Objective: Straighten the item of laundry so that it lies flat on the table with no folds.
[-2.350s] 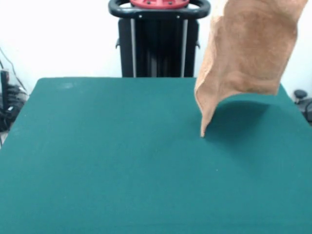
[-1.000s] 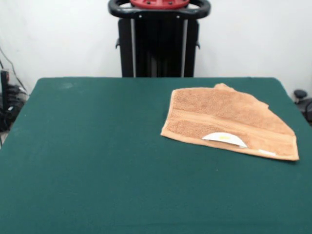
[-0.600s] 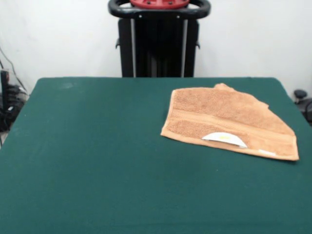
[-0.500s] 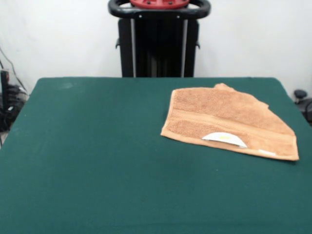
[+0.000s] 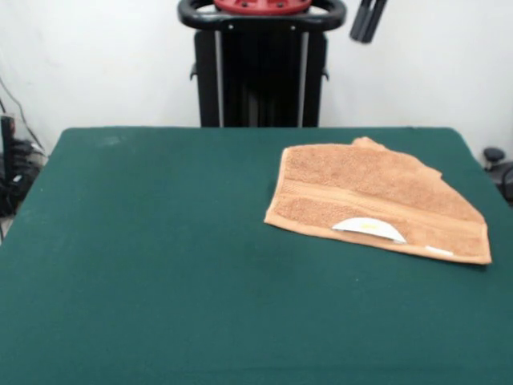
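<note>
Orange towel (image 5: 377,204) lying folded on green table (image 5: 144,265); gripper (image 5: 367,20) tips hanging well above it, pressed together, holding nothing.

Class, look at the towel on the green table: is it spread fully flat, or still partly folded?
Partly folded. The towel lies on the table, but its far right corner is doubled over, giving a slanted edge and a bump at the far edge.

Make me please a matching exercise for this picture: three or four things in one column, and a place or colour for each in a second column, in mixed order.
Things:
1. towel
2. table
3. label
4. gripper

Descriptions:
A. dark green, fills the lower picture
B. white with a yellow mark, near the towel's front edge
C. black, at the top edge, above the table
D. light brown, on the table's right half

Pairs: 1-D, 2-A, 3-B, 4-C
</note>
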Robot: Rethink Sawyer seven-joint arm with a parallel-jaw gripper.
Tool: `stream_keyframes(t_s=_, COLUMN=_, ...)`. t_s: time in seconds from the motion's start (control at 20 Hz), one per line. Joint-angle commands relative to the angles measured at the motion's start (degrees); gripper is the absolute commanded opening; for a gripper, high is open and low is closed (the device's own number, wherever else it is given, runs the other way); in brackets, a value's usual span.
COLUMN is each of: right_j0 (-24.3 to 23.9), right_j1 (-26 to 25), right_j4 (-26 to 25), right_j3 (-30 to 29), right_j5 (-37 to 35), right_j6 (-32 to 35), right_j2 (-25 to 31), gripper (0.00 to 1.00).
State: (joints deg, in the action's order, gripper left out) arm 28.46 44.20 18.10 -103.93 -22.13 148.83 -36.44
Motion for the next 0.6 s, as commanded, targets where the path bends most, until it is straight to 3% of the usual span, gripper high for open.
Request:
stream_keyframes(t_s=0.05, right_j0=-1.78, right_j1=0.11, right_j4=-5.74, right_j3=-10.14, right_j5=4.93, right_j6=-3.64, right_j2=15.04, gripper=0.0)
stream_keyframes(t_s=0.3, right_j0=-2.68, right_j1=-0.76, right_j4=-8.14, right_j3=-9.53, right_j5=6.36, right_j6=-0.99, right_j2=16.4, gripper=0.0)
stream_keyframes(t_s=0.6, right_j0=-8.2, right_j1=-1.81, right_j4=-10.15, right_j3=-10.73, right_j5=11.26, right_j6=-0.31, right_j2=22.58, gripper=0.0)
